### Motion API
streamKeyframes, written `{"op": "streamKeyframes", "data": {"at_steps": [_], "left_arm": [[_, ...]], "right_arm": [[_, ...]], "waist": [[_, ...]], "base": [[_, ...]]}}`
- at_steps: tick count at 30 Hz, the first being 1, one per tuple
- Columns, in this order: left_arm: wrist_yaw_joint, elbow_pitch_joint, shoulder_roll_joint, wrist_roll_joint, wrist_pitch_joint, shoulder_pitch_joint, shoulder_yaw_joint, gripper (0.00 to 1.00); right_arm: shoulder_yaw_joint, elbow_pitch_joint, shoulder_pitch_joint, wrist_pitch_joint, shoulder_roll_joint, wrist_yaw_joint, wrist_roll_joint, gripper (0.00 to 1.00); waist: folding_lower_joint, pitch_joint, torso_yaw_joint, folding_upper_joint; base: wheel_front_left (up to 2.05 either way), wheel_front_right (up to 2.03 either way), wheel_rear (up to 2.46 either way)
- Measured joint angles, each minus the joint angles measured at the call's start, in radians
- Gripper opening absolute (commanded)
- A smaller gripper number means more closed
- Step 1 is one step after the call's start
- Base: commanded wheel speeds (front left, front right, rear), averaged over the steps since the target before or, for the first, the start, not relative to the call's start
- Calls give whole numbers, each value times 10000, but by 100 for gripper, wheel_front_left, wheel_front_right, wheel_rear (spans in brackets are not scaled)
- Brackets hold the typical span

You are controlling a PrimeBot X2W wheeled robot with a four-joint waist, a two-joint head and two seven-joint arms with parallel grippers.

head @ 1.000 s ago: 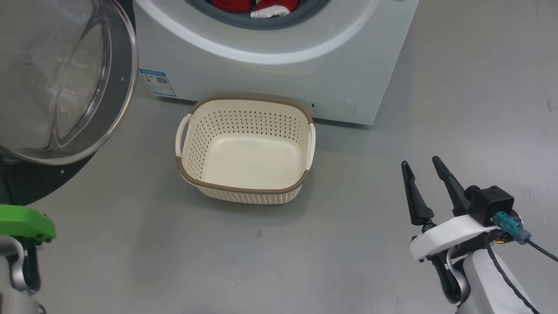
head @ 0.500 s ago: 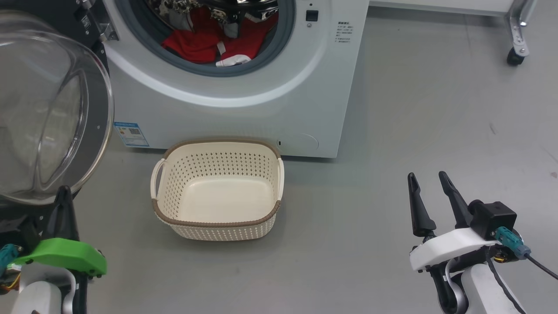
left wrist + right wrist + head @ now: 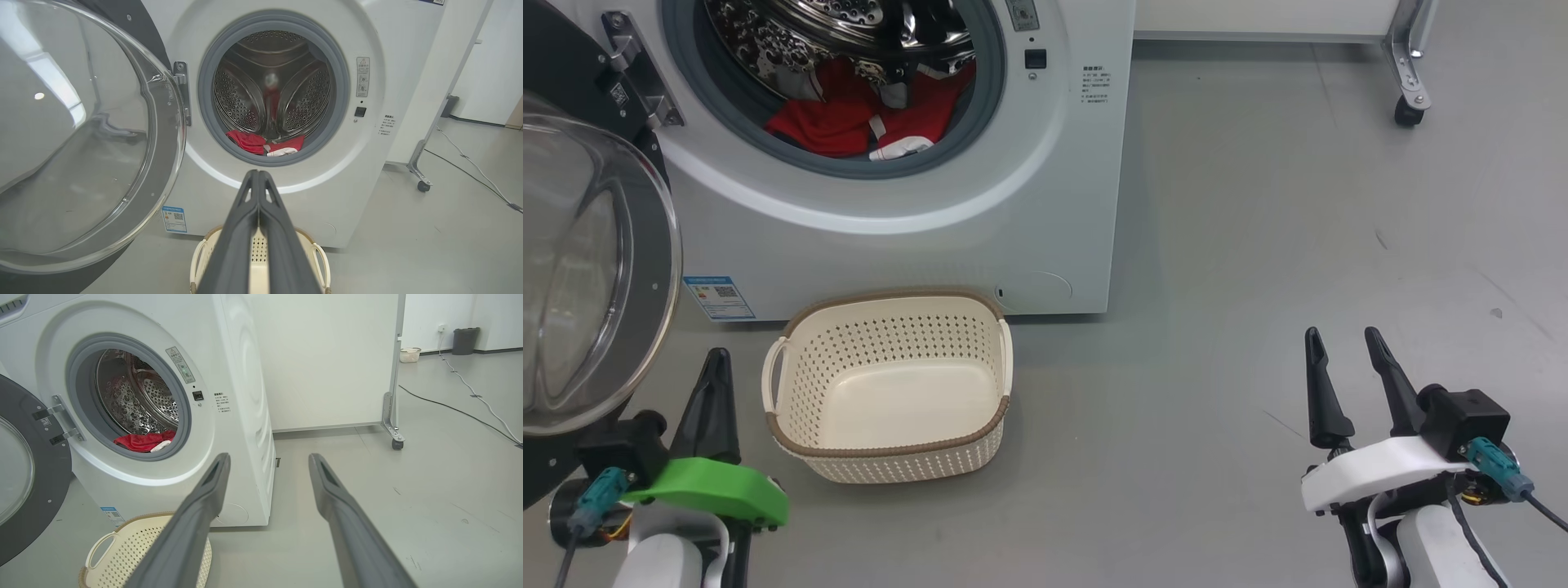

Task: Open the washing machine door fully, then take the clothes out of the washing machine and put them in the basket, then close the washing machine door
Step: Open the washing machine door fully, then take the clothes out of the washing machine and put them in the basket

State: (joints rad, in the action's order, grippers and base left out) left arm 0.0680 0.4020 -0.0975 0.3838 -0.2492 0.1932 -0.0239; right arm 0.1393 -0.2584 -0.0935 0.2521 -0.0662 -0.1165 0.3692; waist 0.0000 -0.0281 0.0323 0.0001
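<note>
Cream perforated basket (image 3: 898, 465) is waiting below the red clothes (image 3: 833, 126) for unloading; left gripper (image 3: 716, 359) pressed together, right gripper (image 3: 1342, 335) spread.

The floor (image 3: 1217, 245) is smooth pale grey, with a few dark scuffs (image 3: 1494, 313) at the right of the head view. The washing machine (image 3: 1054, 204) stands on it in the upper left of that view. The basket (image 3: 907, 461) sits upright on the floor at lower centre-left, just in front of the machine's base; whether the two touch cannot be told. At the upper right a black caster (image 3: 1405, 110) under a metal leg rests on the floor. In the right wrist view that leg bears a white panel (image 3: 327, 363) behind the machine. At that view's upper right, a black cable (image 3: 449, 408) and a white cable (image 3: 476, 396) trail across the floor, and a dark bin (image 3: 465, 341) and a pale tub (image 3: 410, 354) stand by the far wall.
</note>
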Motion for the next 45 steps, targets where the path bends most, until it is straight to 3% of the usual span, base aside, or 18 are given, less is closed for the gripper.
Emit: {"op": "streamKeyframes", "data": {"at_steps": [4, 6, 8, 45], "left_arm": [[4, -109, 58, -107, 0, -136, -224, 0], [4, -148, 90, -253, -2, -266, -351, 42], [4, -203, 115, -362, -2, -351, -414, 100], [-13, -786, 291, -594, -27, -605, -462, 100]], "right_arm": [[-23, 92, 12, 0, 12, 0, 0, 100], [-38, 140, 15, 0, 15, 0, 0, 100], [-58, 198, 25, 0, 19, 0, -2, 100], [-46, 378, 211, 0, 61, 0, -199, 100]], "waist": [[0, -73, 22, 0], [0, -104, 25, 0], [0, -134, 26, 0], [0, -348, -40, 0]], "base": [[0, 0, 0], [0, 0, 0], [0, 0, 0], [0, 0, 0]]}}
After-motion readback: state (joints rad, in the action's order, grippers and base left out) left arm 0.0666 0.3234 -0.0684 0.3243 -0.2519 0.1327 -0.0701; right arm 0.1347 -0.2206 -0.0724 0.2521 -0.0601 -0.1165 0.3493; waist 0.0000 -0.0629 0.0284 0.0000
